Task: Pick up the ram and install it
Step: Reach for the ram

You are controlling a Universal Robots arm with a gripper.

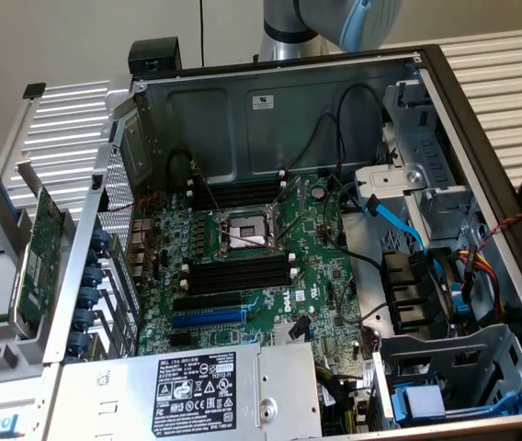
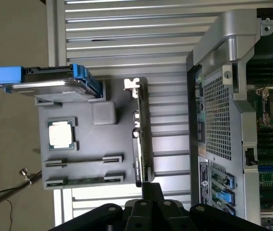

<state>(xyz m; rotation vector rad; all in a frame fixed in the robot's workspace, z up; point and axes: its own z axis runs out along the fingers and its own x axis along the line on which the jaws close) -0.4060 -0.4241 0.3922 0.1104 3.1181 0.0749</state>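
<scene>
Wrist view puts the gripper (image 2: 152,188), closed tight and empty, near the upright expansion card (image 2: 143,139), while the ram (image 2: 83,181) lies in a slot of the grey tray (image 2: 79,144) at the exterior view's left of the computer case (image 2: 223,106), so a descent risks clipping that card.

One ram (image 2: 86,182), one processor (image 2: 62,133), one hard drive (image 2: 45,85), one expansion card (image 2: 142,144) and one computer case (image 2: 218,115).

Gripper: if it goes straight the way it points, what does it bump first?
Probably the end of the upright expansion card, which sits right ahead of the shut gripper at the gray tray edge. The ram lies in that tray, off the line. Depth is hard to judge.
</scene>
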